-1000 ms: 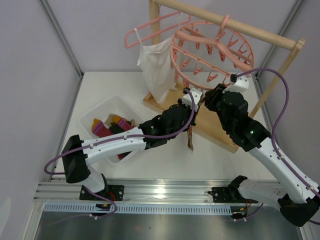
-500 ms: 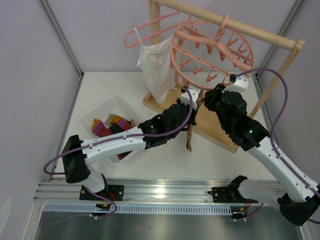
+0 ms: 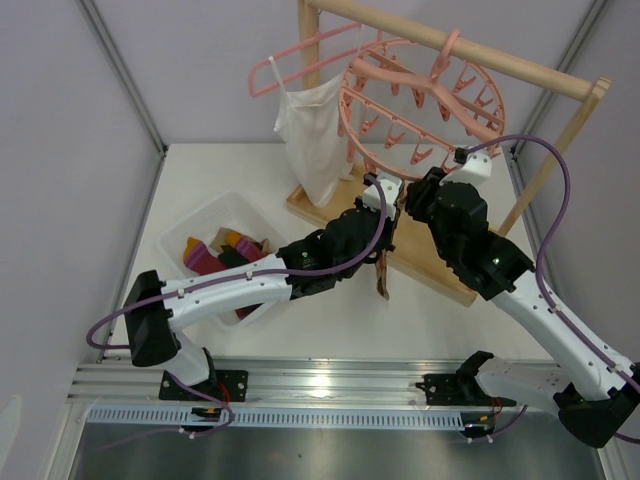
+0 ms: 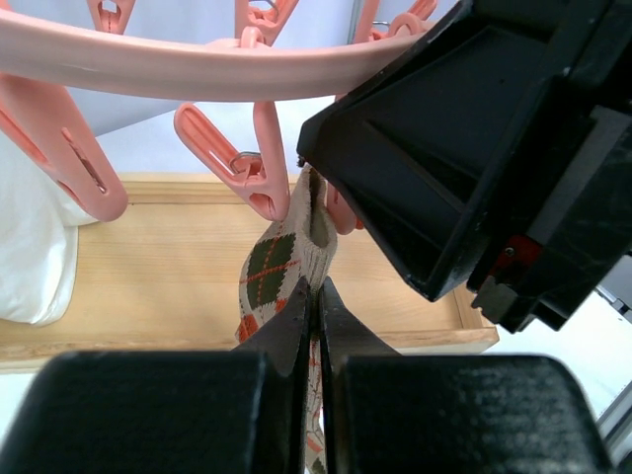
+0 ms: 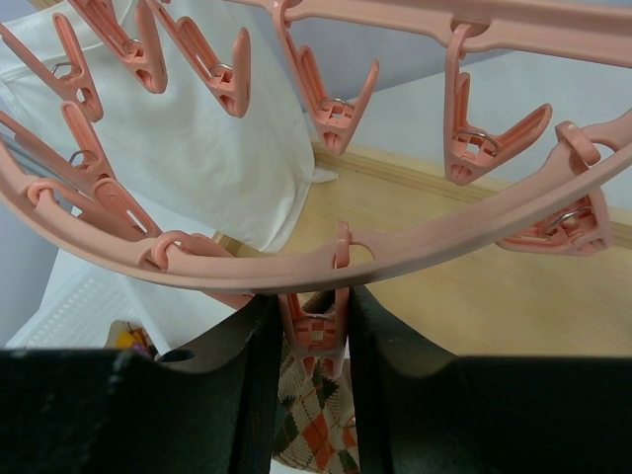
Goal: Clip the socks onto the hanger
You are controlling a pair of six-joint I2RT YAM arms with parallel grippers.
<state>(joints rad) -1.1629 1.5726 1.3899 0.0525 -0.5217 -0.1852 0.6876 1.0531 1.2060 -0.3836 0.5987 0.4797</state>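
The round pink hanger (image 3: 420,100) hangs from the wooden bar. My left gripper (image 4: 316,286) is shut on a tan argyle sock (image 4: 272,267) and holds its top edge up against a pink clip (image 4: 247,163) under the ring. From the top view the sock (image 3: 381,275) dangles below the two grippers. My right gripper (image 5: 312,316) is shut on that clip (image 5: 318,341), squeezing its handles just under the hanger ring (image 5: 474,237). The sock (image 5: 316,425) shows between the right fingers below the clip. More socks (image 3: 205,255) lie in the white bin.
The white bin (image 3: 190,225) stands at the left of the table. A white camisole (image 3: 315,135) hangs on a thin pink coat hanger (image 3: 300,55) beside the round one. The wooden rack base (image 3: 440,265) lies under the grippers, its post (image 3: 555,165) at the right.
The right arm and the hanger ring have shifted slightly to the left. Both grips stay as they were.
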